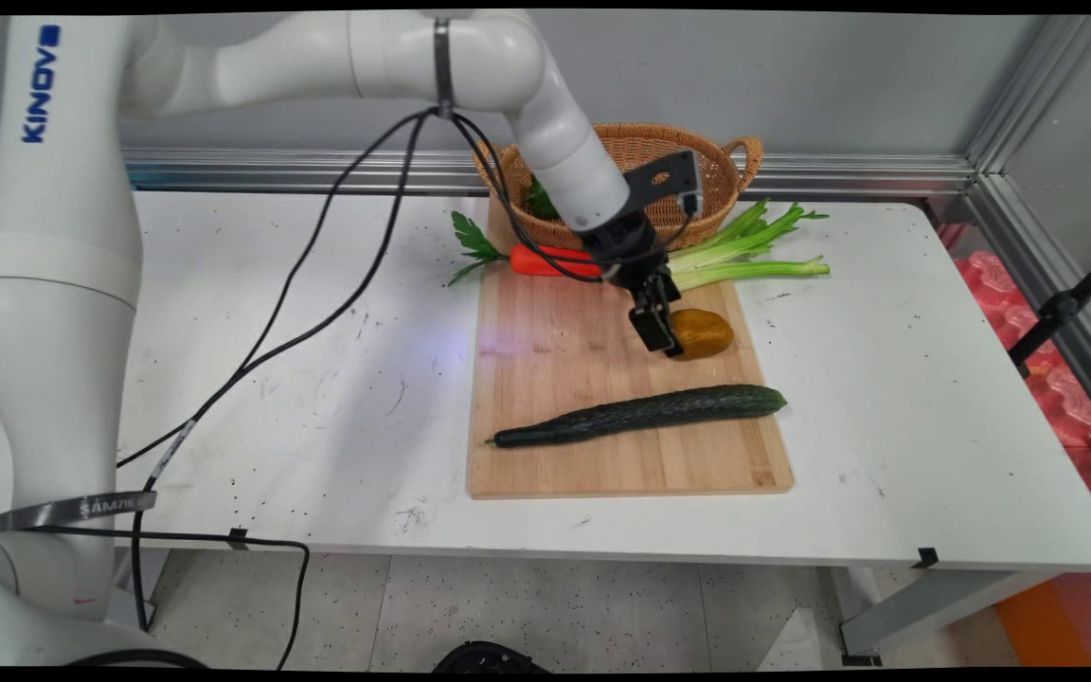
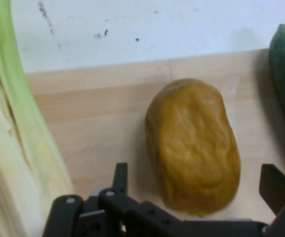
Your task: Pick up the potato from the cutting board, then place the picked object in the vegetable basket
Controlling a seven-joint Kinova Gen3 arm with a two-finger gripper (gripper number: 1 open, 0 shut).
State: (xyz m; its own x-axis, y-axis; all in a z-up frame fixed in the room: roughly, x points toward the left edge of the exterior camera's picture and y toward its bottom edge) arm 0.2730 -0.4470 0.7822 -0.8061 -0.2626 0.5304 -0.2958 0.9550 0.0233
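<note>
Your black two-finger gripper [image 2: 196,185] hangs low over the pale wooden cutting board [image 1: 564,379] with its fingers spread, one on each side of the brownish-yellow oval potato [image 2: 194,148], which lies on the board's far right part. You can see the long dark green cucumber [image 1: 645,415] lying across the board nearer the camera. Pale green celery stalks [image 1: 744,256] and an orange carrot with green leaves [image 1: 541,260] lie at the board's far edge, before the woven wicker basket [image 1: 650,152].
</note>
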